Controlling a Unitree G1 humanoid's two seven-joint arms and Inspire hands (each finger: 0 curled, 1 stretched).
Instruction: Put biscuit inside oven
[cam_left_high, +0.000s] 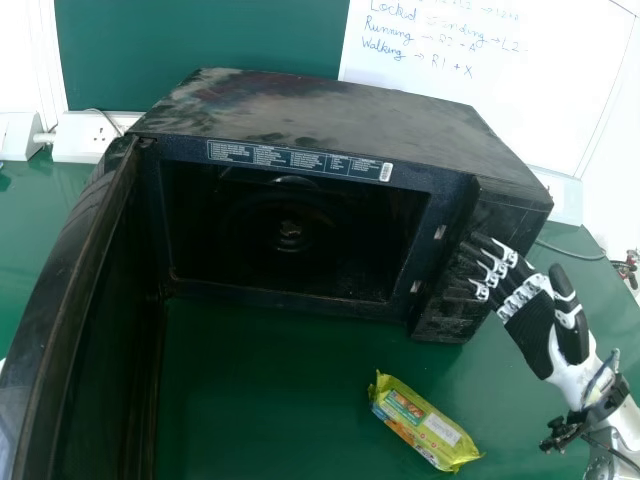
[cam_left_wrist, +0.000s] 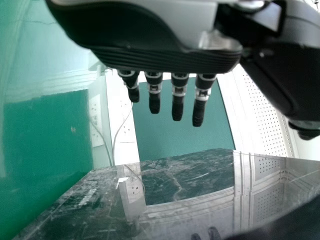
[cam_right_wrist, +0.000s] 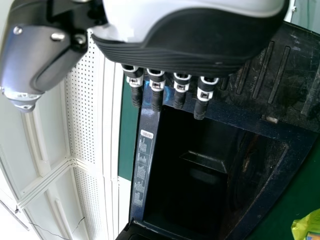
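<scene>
In the head view's lower right, the biscuit (cam_left_high: 425, 423) is lying before the oven (cam_left_high: 320, 110), its door (cam_left_high: 85, 290) standing open, presumably for loading. Right hand (cam_left_high: 530, 320) and left hand (cam_left_wrist: 165, 59) are holding nothing, fingers straight.

Lighting was bright. In head view, oven cavity (cam_left_high: 350, 240) lay in deep shadow, whiteboard (cam_left_high: 480, 95) glowed pale. In left wrist view, glossy dark panel (cam_left_wrist: 190, 172) mirrored perforated wall (cam_left_wrist: 262, 115).
</scene>
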